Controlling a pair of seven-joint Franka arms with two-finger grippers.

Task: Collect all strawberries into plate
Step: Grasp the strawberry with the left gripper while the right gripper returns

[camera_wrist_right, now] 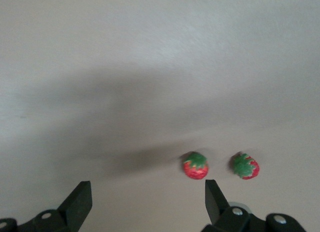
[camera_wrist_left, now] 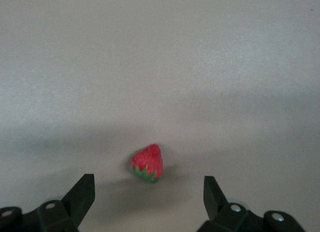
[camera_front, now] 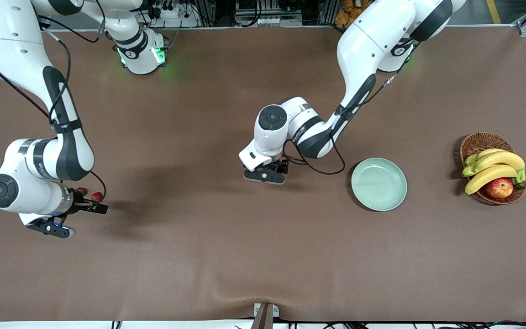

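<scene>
Left gripper (camera_wrist_left: 149, 202): positioned low over the middle of the bench (camera_front: 199, 256), toward the right arm's end from the plate (camera_front: 379, 184). Its fingers (camera_wrist_left: 80, 194) are spread wide and hold nothing. In the left wrist view, one strawberry (camera_wrist_left: 148, 163) lies on the bench between the two fingertips and slightly ahead of them, touching neither. This berry is hidden under the arm in the front view.

Right gripper (camera_wrist_right: 148, 202): positioned low over the bench at the right arm's end. Its fingers (camera_wrist_right: 77, 202) are also spread wide and empty. In the right wrist view, two strawberries lie side by side on the bench: one (camera_wrist_right: 195, 165) just inside the span of the fingers, the other (camera_wrist_right: 244, 165) outside it. Neither is touched.

Plate: pale green, resting on the bench toward the left arm's end. No berry lies in it.
</scene>
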